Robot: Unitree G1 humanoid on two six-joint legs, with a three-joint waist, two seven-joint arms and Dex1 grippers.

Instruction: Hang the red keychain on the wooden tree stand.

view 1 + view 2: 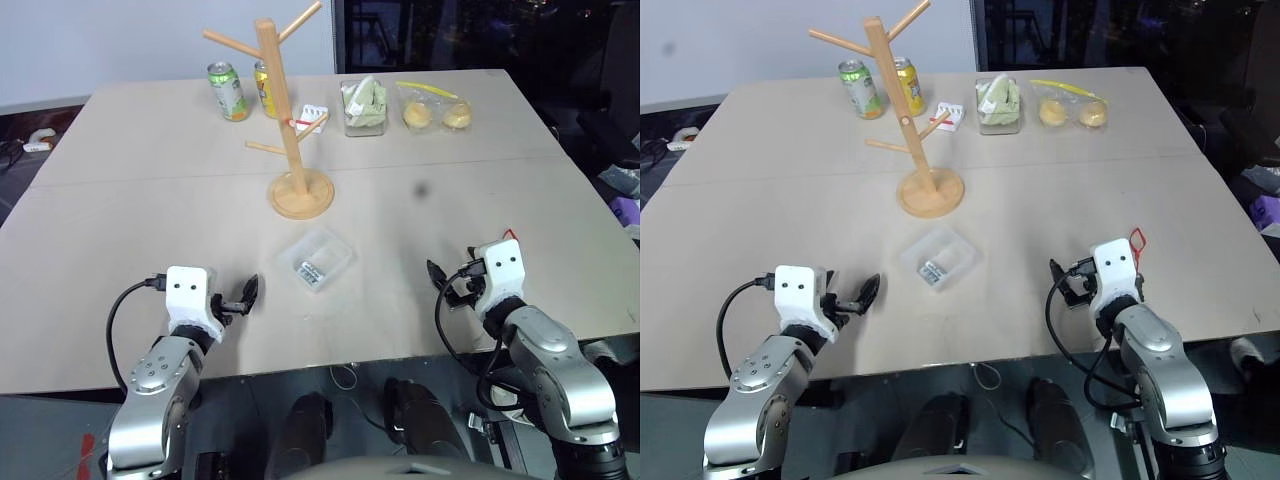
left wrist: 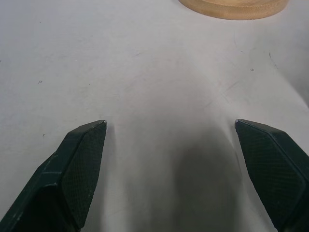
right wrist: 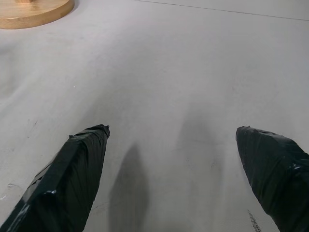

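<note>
Black jaws of both arms stand wide and released, grasping nothing, low over the near desk [image 1: 1060,180], probably waiting to start. Just right of the right arm's jaws is the red keychain [image 1: 1137,239], a thin loop whose long axis seems to run near-to-far. It is well apart from the wooden tree stand [image 1: 883,110], which stands upright farther left.

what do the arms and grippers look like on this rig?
Both arms have silver-grey metal shells with a white block at each wrist and a looping black cable. The left gripper has two black fingers with textured pads; the right gripper has fingers wrapped in glossy black tape.
</note>
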